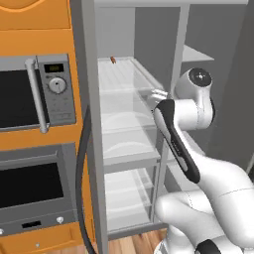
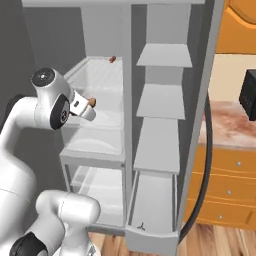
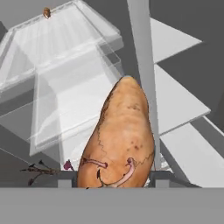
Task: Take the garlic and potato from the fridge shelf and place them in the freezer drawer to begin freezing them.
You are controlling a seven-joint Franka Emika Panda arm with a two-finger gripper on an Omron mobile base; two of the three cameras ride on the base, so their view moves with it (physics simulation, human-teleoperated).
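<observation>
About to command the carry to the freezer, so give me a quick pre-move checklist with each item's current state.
1. potato between the fingertips of the tool: ok.
2. freezer drawer pulled open, pale inside showing: ok.
3. Tool above the drawer: not ok; it is high, left of the grey divider.
4. Grip secure: cannot tell; the potato sticks far past the fingertips.
5. Where the garlic is: cannot tell.

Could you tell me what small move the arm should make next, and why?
Probably carry the potato rightward and down toward the open freezer drawer. The gripper is shut on the potato in front of the fridge shelf, above the clear bins, while the drawer stands pulled out at the lower right with its pale inside showing.
</observation>
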